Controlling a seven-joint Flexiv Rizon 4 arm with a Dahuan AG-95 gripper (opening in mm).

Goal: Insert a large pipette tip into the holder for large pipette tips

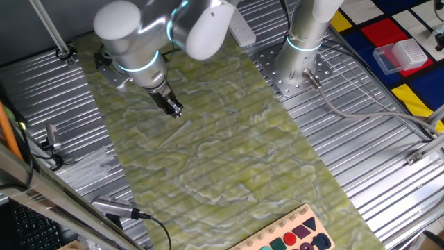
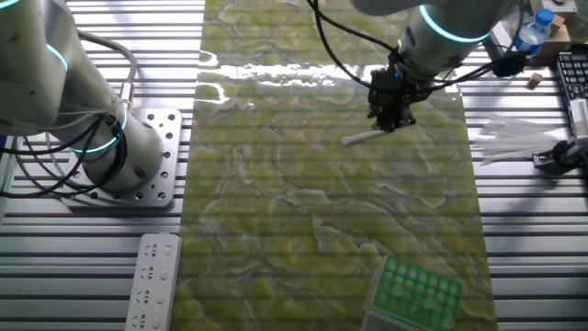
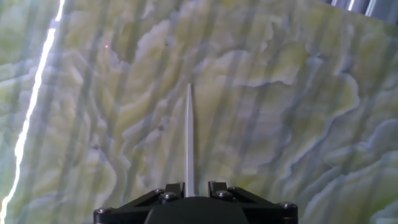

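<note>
My gripper (image 2: 393, 118) is empty above the large pipette tip (image 3: 189, 140): in the hand view the slender whitish tube lies on the mat beyond my two fingers, its wide end towards them and its point aimed away over the mat. From the other fixed view the same tip (image 2: 361, 138) lies on the green marbled mat (image 2: 331, 211). In one fixed view my gripper (image 1: 173, 110) hangs low over the mat's upper left part, fingers pointing down and slightly to the right.

The holder for large pipette tips (image 2: 415, 292), with its bright green gridded top, sits tilted at the near edge of the mat in the other fixed view, well apart from my gripper.

Off the mat, a white power strip (image 2: 153, 280) lies on the ribbed metal table (image 2: 83, 267), a heap of clear plastic tips (image 2: 514, 140) lies to the right, and a clear box with white grid top (image 1: 401, 54) stands on a coloured sheet
</note>
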